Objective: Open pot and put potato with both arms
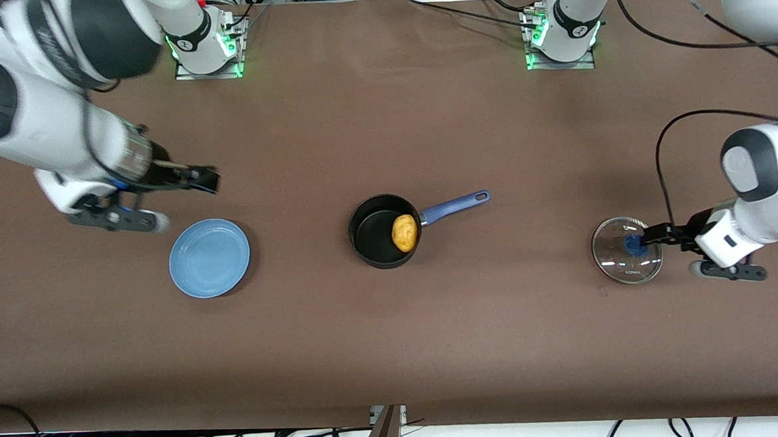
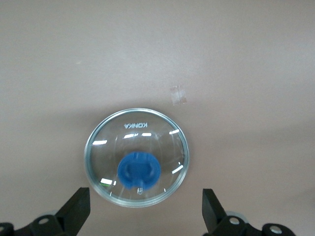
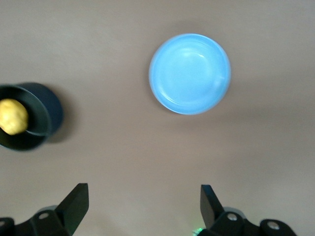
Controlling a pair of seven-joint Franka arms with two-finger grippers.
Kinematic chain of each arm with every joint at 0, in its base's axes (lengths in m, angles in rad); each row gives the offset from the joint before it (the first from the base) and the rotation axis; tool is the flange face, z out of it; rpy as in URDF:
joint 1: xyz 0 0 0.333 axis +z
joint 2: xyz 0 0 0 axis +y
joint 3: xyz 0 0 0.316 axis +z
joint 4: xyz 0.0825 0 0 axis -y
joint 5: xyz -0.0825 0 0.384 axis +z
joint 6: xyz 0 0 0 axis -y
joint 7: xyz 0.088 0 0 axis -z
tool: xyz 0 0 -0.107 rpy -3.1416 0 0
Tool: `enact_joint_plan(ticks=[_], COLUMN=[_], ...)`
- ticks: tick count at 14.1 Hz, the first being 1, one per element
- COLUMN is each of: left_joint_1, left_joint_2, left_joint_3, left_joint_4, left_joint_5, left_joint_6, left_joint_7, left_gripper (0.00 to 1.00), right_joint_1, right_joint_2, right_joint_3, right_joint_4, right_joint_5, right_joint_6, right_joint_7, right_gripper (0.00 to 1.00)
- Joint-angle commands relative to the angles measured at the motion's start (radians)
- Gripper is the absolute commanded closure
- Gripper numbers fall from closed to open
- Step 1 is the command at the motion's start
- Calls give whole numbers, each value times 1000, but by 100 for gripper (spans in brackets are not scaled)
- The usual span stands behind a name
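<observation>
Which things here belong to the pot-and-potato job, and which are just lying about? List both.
Job:
pot, open, mid-table
potato, in the pot
lid, on the table toward the left arm's end
left gripper, open above the lid
right gripper, open, raised near the plate

Lying about:
plate, toward the right arm's end

Both arms are glossy white with black joint bands, black looping cables, green-lit bases, and a black two-finger left end effector (image 1: 653,234) and right end effector (image 1: 210,180).
</observation>
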Motion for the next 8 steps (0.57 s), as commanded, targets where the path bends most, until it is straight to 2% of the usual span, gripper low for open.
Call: enact_joint_plan(ticks=[1,3,6,8], left_joint_1=[-33,-38,-38,-29], left_joint_2=[-126,-187,-237,-255], left_joint_3=[-20,-18,-20,-21], left_joint_4=[40,65,138,162], left_joint_5=[60,71,118,114], left_joint_6=[-151,-222,-346,-441], left_joint_7=[-150,-157,-158,-157], left_gripper=[0,0,0,0], right_joint_1=[5,5,-19,-132], right_joint_2=[-123,-171,-258,-301], right_joint_3=[-72,-103,-89,22], right_joint_4=[-124,-176,-274,-314], right_joint_5=[10,4,-8,-25], right_joint_6=[-29,-30,-12,13], right_joint_7=[-157,-208,-214,-246], right_gripper=[0,0,0,0])
